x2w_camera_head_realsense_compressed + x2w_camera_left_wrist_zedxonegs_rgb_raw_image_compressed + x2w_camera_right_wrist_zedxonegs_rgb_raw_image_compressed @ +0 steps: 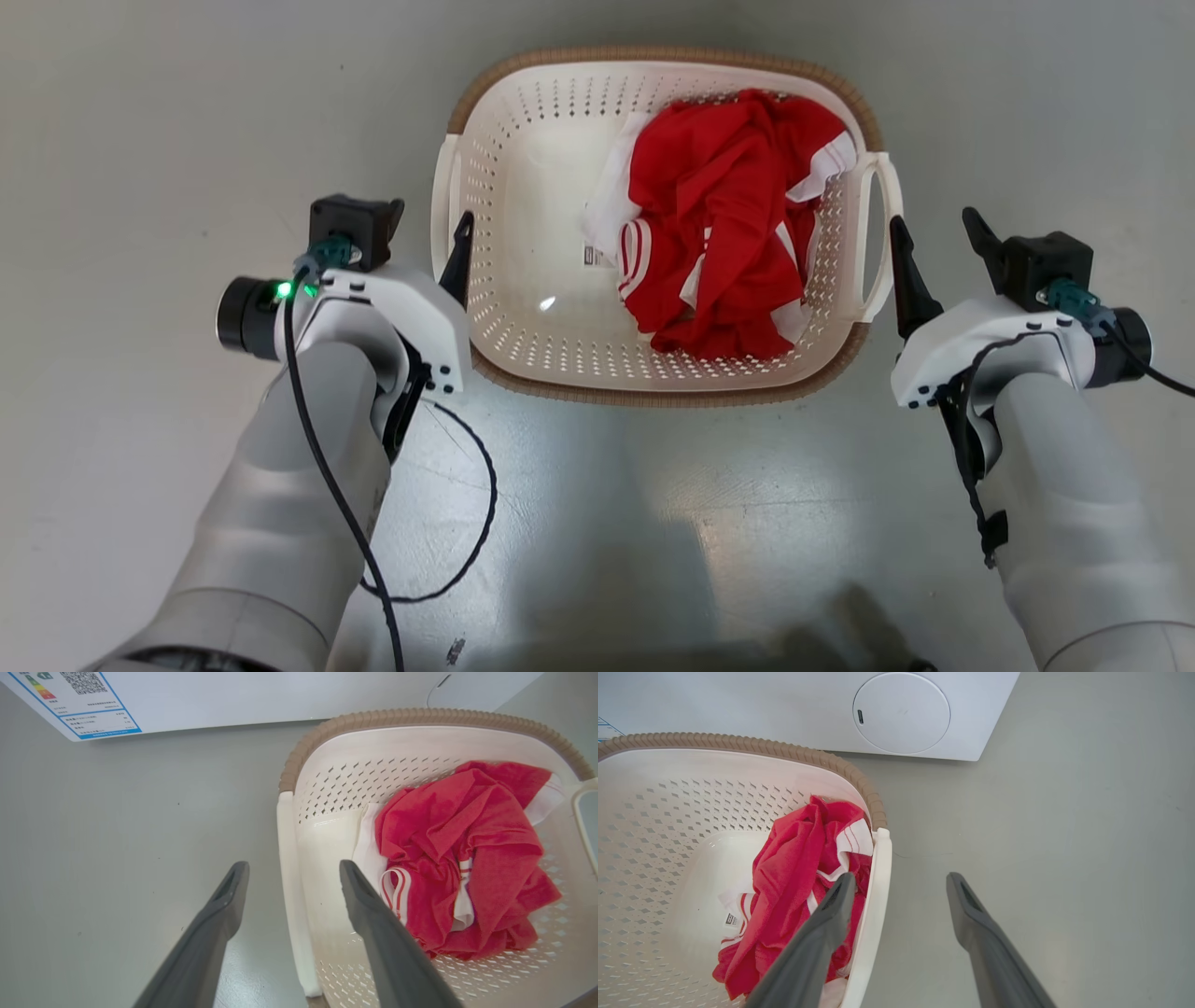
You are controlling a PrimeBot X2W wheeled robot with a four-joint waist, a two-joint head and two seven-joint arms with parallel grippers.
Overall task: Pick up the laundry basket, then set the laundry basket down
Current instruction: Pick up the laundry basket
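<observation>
Laundry basket (523,121) rests on the floor (140,140), apparently unlifted. Left tool (293,864) and right tool (901,877) hang open, each straddling a side handle (286,826). Gripping, lifting and setting down seem to remain.

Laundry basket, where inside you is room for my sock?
In the laundry basket, the bare bottom between the left handle and the red clothes is free. The right half is crowded with clothes.

Open floor (140,112) flanks laundry basket (523,140); washer (738,704) behind.
</observation>
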